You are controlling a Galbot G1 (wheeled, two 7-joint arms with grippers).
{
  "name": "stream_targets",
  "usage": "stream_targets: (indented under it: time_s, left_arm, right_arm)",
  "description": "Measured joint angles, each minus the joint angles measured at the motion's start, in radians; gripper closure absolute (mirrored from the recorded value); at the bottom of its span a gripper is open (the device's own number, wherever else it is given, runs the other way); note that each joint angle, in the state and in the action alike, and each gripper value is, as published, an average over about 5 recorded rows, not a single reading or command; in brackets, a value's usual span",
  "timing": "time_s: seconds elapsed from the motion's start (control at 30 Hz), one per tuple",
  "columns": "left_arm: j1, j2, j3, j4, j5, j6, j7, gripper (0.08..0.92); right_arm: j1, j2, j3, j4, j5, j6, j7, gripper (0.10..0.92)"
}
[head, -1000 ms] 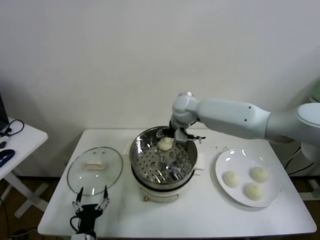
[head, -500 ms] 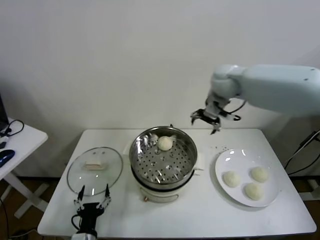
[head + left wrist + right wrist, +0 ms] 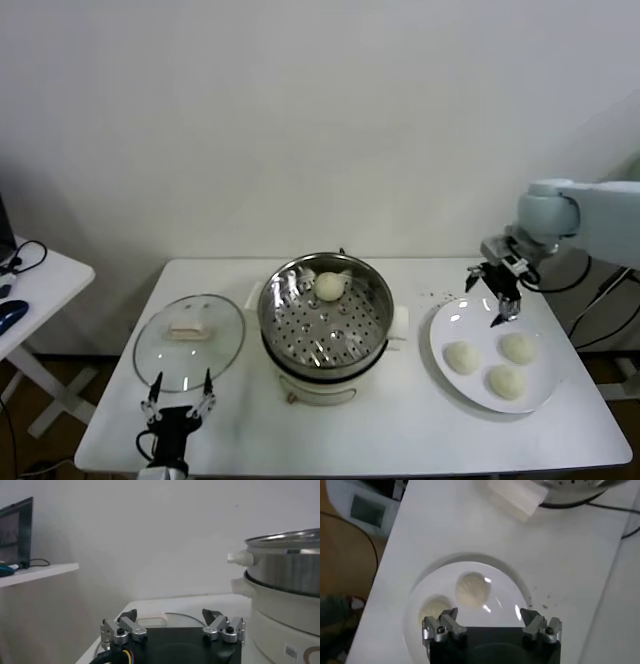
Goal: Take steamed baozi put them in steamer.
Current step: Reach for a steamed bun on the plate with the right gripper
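One cream-white baozi (image 3: 330,286) lies in the shiny steel steamer (image 3: 290,330) on its white cooker base, toward the basket's far side. Three more baozi lie on the white plate (image 3: 448,322) at the right: one nearest the steamer (image 3: 461,357), one behind it on the right (image 3: 518,347), one at the front (image 3: 507,381). My right gripper (image 3: 494,294) is open and empty, hovering above the plate's far edge. In the right wrist view (image 3: 489,614) two baozi (image 3: 473,588) (image 3: 435,607) show on the plate (image 3: 510,582) below it. My left gripper (image 3: 179,411) is open and empty, parked low at the table's front left.
A round glass lid (image 3: 190,340) lies flat on the table left of the steamer; it also shows in the left wrist view (image 3: 165,620). The steamer's wall (image 3: 287,570) rises beside the left gripper. A side table with cables (image 3: 30,275) stands at the far left.
My right gripper has left the baozi in the steamer, risen, swung right and come down, open, above the plate. The left arm has not moved.
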Motion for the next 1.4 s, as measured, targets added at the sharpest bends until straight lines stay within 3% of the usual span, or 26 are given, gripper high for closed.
stream_targets:
  time_s: [0.43,0.87,1.17,1.4]
  left_arm:
    - [0.003,0.0,-0.009,0.011,0.004,-0.006,0.0,0.177]
    - [0.005,0.001,-0.01,0.017,0.005,-0.012,-0.002,0.177]
    - [0.001,0.001,-0.012,0.026,0.005,-0.014,-0.003,0.177]
    - [0.0,0.001,-0.014,0.027,0.004,-0.014,-0.005,0.177]
  right_arm:
    - [-0.274,-0.044,0.153,-0.034,-0.016,-0.164,0.107,0.203]
    - [-0.47,-0.052,0.298,-0.079,-0.104,-0.226,0.168,0.207]
    - [-0.543,-0.05,0.369,-0.106,-0.154,-0.239,0.184,0.27]
    - [-0.576,-0.049,0.403,-0.109,-0.178,-0.243,0.185,0.362]
